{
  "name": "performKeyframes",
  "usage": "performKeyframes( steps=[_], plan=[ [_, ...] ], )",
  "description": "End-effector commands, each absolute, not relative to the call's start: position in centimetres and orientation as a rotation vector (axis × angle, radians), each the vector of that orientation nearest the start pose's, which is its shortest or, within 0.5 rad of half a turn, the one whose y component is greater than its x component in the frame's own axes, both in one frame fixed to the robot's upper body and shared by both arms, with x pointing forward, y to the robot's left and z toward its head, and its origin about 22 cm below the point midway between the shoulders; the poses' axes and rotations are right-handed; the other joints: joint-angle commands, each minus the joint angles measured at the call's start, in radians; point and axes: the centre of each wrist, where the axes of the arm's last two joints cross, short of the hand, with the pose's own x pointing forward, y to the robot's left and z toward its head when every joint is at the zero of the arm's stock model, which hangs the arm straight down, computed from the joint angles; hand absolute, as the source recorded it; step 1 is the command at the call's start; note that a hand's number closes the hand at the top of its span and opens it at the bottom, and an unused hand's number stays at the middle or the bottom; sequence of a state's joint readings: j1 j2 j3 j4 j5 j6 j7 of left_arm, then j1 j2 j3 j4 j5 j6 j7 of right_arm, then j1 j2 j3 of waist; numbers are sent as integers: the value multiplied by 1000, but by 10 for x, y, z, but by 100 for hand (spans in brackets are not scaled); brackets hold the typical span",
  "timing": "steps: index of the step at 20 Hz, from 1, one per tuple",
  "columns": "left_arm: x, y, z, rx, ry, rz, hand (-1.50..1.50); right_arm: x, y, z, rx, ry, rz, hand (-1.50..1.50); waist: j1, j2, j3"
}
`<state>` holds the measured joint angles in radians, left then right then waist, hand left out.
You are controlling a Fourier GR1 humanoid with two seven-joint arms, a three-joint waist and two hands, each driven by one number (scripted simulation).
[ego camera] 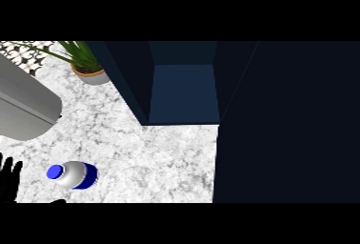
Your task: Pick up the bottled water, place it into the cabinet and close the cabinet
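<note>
item 1, bottled water (73, 175): silver body, blue band, blue cap (54, 172) turned toward the view's left. you find it on the marble counter (147, 157), low at the left, well apart from the cabinet. you cannot tell whether it stands upright or lies over.

item 2, left hand (8, 180): black, at the view's left edge, fingers straight and pointing up, slightly spread, holding nothing. it rests just beside the bottle's cap and does not touch it.

item 3, cabinet (183, 90): dark blue, at the counter's far side, its opening showing to you with a paler blue inner floor.

item 4, dark door panel (295, 124): fills the view's right side, next to the opening.

item 5, potted plant (89, 71): green leaves in a grey pot, just beside the cabinet's left wall.

item 6, grey appliance (25, 102): rounded, at the left edge, beyond the hand.
</note>
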<state>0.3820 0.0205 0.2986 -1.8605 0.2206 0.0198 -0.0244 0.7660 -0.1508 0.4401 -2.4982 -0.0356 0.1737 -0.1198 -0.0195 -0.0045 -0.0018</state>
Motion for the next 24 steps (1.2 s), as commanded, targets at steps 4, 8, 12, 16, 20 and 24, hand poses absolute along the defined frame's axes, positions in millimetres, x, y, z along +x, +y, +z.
performKeyframes(
  steps=[4,8,12,16,20,24],
  plan=[
    [141,339,-59,263,-1501,484,-150,43,-212,153,298,-1932,205,-150,-6,1,-1],
    [137,356,-86,242,-1468,483,-150,36,-211,159,283,-1935,189,-150,-10,1,-2],
    [152,339,-109,184,-1491,473,-150,35,-213,159,277,-1940,212,-150,-6,2,-1],
    [146,346,-140,147,-1492,462,-150,36,-209,141,301,-1923,194,-150,-9,3,-2],
    [166,342,-146,151,-1515,443,-150,29,-212,154,296,-1918,188,-150,-6,3,-1],
    [165,341,-162,84,-1566,482,150,31,-215,143,274,-1931,214,-150,-7,4,-2]
  ],
)
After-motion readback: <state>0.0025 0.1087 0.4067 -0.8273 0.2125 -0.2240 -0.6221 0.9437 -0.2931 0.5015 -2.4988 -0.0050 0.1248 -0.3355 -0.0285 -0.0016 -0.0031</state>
